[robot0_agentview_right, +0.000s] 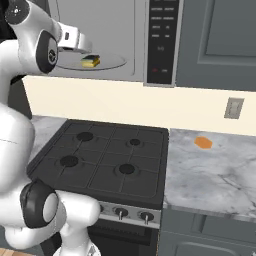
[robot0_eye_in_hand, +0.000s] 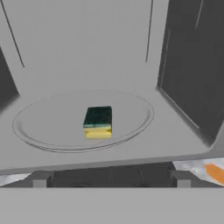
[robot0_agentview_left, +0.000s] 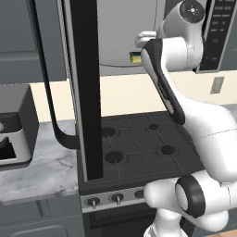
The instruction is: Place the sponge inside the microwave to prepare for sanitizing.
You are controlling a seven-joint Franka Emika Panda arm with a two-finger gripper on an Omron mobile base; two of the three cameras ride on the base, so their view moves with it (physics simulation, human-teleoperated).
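Yellow foam with a dark green scrub layer on top: the sponge [robot0_eye_in_hand: 98, 122] is lying flat on the round glass turntable [robot0_eye_in_hand: 35, 127], slightly right of the plate's centre, inside the light grey cavity of the microwave [robot0_agentview_right: 115, 45]. It is sitting square and level, close to the front rim of the turntable but well clear of the cavity walls.

The hand [robot0_eye_in_hand: 111, 179] is standing at the mouth of the cavity with its two finger tips [robot0_eye_in_hand: 40, 179] spread wide and nothing between them; the sponge is lying apart from them, further in. Judged from this, the placement itself is complete and the step in hand is the retreat.

Procedure for a clean retreat:
1. Keep the fingers spread; closing them now serves no purpose and risks catching the turntable edge.
2. Draw the hand straight back along its own axis, level, so that neither finger is dragging across the cavity floor lip.
3. Watch the open black door [robot0_agentview_left: 85, 88], which is standing out over the stove [robot0_agentview_right: 105, 160] on the left; the forearm should be swinging away from it, not into it.

In the right base view the sponge is showing as a small yellow-and-green block just beside the white wrist.
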